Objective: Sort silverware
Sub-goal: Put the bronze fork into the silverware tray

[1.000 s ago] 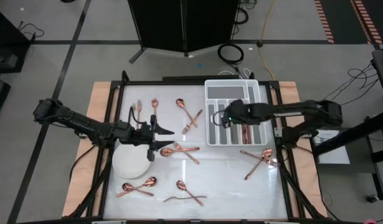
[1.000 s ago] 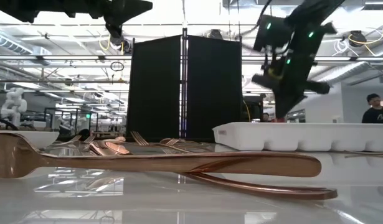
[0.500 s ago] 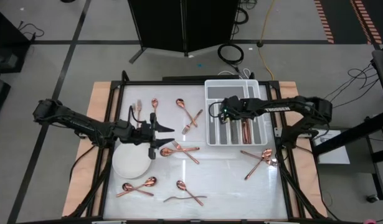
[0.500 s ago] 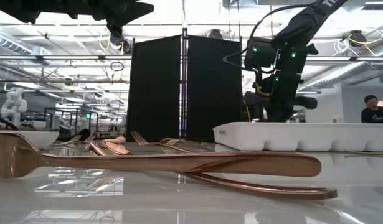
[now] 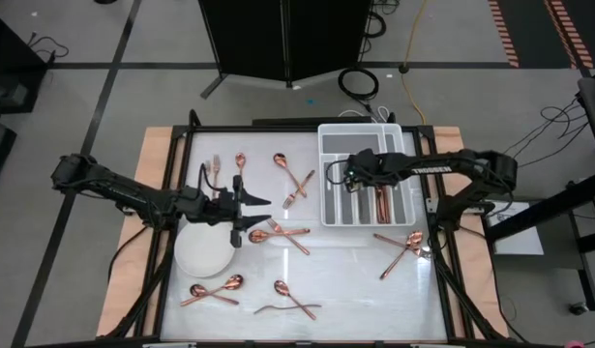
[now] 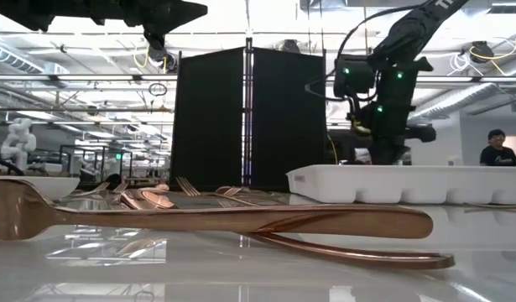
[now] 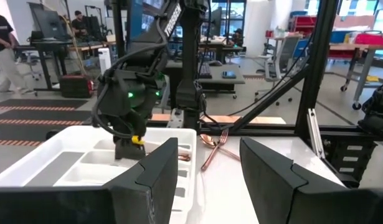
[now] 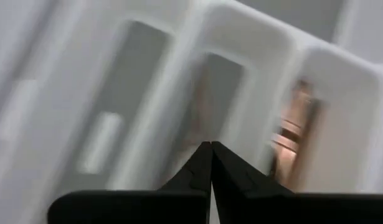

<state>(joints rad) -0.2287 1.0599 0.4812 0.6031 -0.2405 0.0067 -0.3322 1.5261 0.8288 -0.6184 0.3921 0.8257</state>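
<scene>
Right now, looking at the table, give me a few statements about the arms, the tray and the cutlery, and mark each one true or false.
1. The right gripper is shut, above the white tray. True.
2. The left gripper holds a fork. False: it is open, nothing between its fingers.
3. The tray already contains copper silverware. True.
4. The round plate has spoons on it. False: nothing is on it.
5. Copper pieces lie on the table outside the tray. True.
</scene>
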